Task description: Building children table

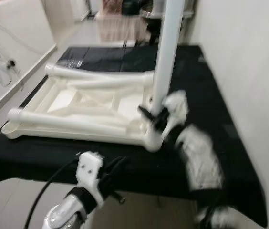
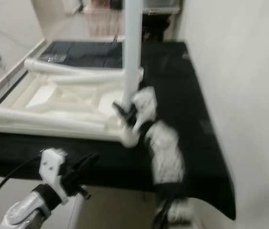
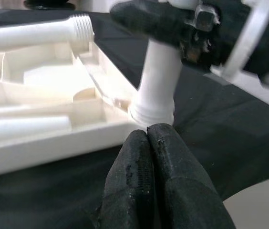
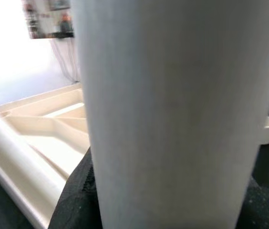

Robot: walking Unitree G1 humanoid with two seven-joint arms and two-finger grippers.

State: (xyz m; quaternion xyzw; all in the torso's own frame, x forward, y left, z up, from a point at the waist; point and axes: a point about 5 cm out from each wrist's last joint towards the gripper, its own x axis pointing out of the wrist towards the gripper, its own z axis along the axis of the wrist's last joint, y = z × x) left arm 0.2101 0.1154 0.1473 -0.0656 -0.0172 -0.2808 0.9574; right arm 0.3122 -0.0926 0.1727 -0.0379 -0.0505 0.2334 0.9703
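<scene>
A cream plastic children's tabletop (image 1: 77, 102) lies upside down on a black cloth. Loose white legs (image 1: 96, 76) rest across it. One white leg (image 1: 165, 62) stands upright in the near right corner socket (image 1: 152, 141). My right gripper (image 1: 154, 116) is shut around the base of this upright leg (image 4: 172, 109); the arm is blurred. My left gripper (image 1: 113, 174) hangs low at the table's front edge, fingers (image 3: 146, 181) pressed together with nothing between them, pointing toward the upright leg's socket (image 3: 151, 112).
The black cloth (image 1: 220, 95) covers a low surface beside a white wall (image 1: 249, 47) on the right. A skirting board and cables (image 1: 3, 67) are on the left. Dark furniture (image 1: 139, 9) stands at the far end.
</scene>
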